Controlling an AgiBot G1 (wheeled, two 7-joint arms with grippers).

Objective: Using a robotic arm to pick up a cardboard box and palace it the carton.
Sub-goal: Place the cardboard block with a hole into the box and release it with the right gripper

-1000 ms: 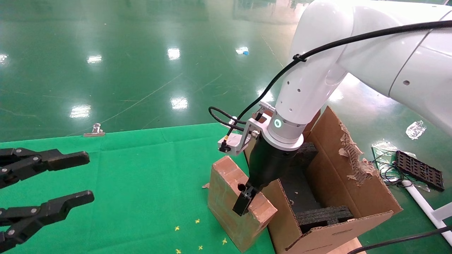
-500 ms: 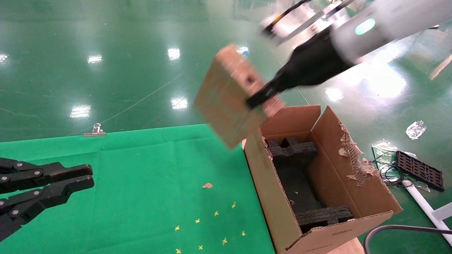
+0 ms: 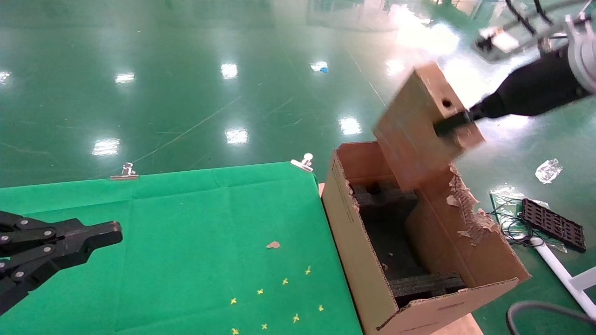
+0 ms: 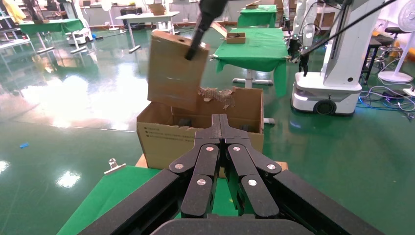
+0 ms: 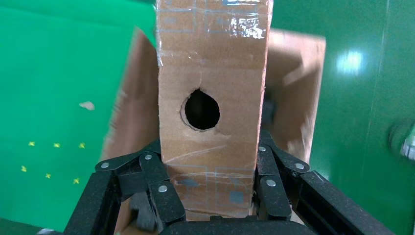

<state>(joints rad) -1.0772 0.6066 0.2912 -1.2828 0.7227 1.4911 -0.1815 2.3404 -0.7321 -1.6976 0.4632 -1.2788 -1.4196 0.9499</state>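
Observation:
The cardboard box [image 3: 414, 130], small, brown and taped, with a round hole in its narrow face, hangs tilted in the air above the far end of the carton [image 3: 347, 228]. My right gripper [image 3: 454, 123] is shut on the box's narrow end. In the right wrist view its fingers [image 5: 155, 171] clamp both sides of the box [image 5: 210, 63] below the hole, with the carton [image 5: 129, 117] beneath. The carton is open, one wall torn, black foam [image 3: 426, 284] inside. My left gripper [image 3: 114, 231] is shut and empty over the table's left side; it also shows in the left wrist view [image 4: 219, 120].
A green cloth [image 3: 186, 218] covers the table, held by metal clips [image 3: 124, 171]. A cardboard scrap [image 3: 273, 244] and yellow marks [image 3: 284, 281] lie on it. On the floor to the right lie a black tray [image 3: 552, 224] and cables. Another robot base [image 4: 327, 90] stands beyond.
My right gripper has lifted the box off the table and swung it up and right, to above the carton. My left gripper has closed.

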